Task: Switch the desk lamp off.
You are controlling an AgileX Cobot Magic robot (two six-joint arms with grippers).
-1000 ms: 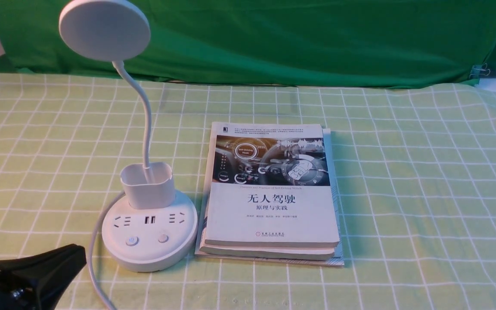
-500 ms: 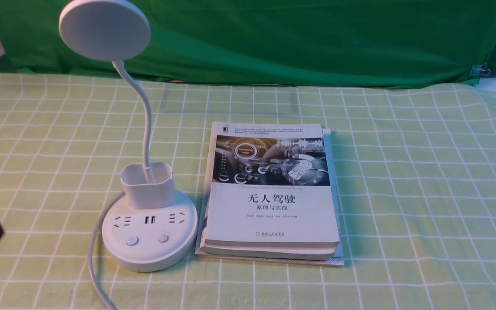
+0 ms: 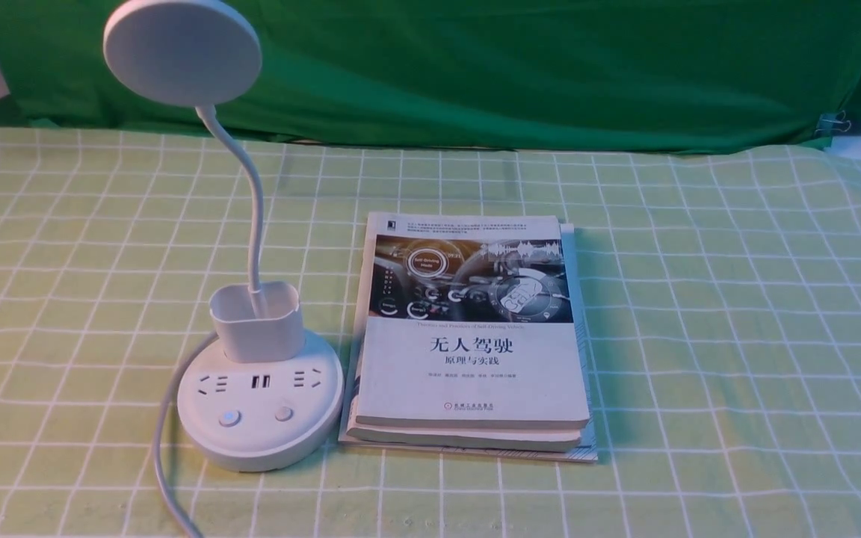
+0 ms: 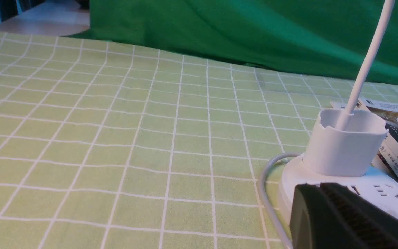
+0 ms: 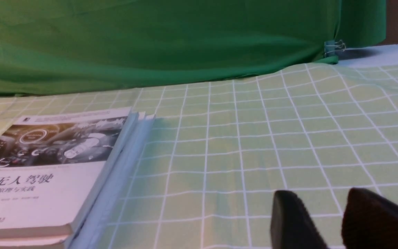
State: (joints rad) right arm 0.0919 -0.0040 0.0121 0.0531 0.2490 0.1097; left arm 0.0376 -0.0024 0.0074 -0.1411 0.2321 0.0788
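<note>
Desk lamp (image 3: 258, 400): on the desk (image 3: 699, 336), left of the books.
Lamp cup (image 3: 258, 329): on the back part of the lamp base.
Lamp neck (image 3: 255, 194): rises from inside the cup to the disc head.
Buttons (image 3: 229, 418): at the front of the base, before the sockets.
Books (image 3: 475, 373): stacked on the desk.
Curtain (image 3: 513, 75): behind lamp and books.
</note>
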